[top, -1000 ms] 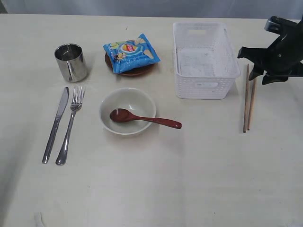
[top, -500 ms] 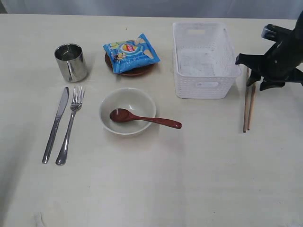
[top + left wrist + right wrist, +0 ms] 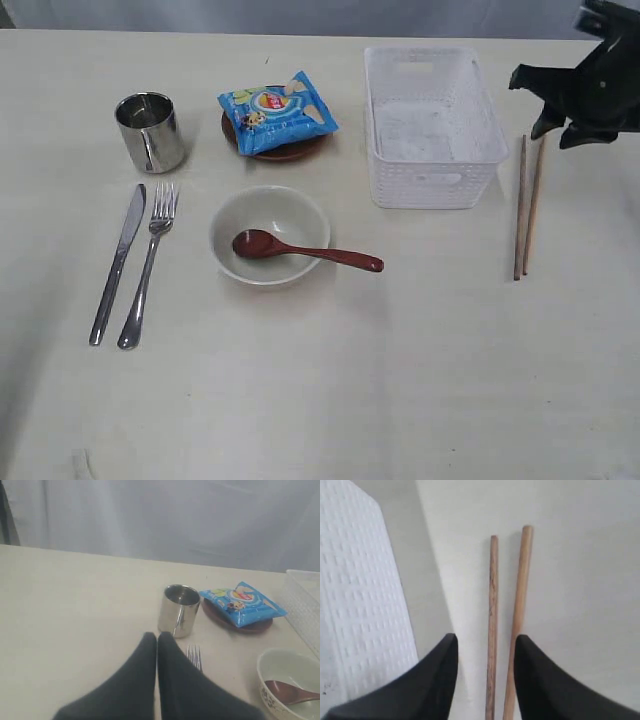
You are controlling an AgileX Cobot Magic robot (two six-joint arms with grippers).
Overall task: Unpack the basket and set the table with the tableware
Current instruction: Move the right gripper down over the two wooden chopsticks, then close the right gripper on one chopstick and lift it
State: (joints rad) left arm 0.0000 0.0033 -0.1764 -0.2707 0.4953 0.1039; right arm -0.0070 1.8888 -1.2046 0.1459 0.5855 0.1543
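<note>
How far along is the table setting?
Done: white perforated plastic basket looks empty; steel knife, steel fork, steel cup, white round bowl holding reddish-brown spoon, small brown round plate sit on the cream table. In hand: nothing; the open right gripper hovers over two wooden chopsticks. Left: seemingly nothing.

Before the shiny steel cup [image 3: 150, 131] lie steel knife [image 3: 118, 262] and steel fork [image 3: 148, 265]. Right of them, reddish-brown spoon [image 3: 305, 251] in white round bowl [image 3: 266, 209]; behind, blue chip bag [image 3: 277, 109] on small brown plate [image 3: 290, 152]. Farther right, white plastic basket [image 3: 435, 186], then two wooden chopsticks [image 3: 525, 215] by my right gripper [image 3: 560, 133].

Staged lab: cream table [image 3: 400, 400], grey curtain [image 3: 200, 520]
</note>
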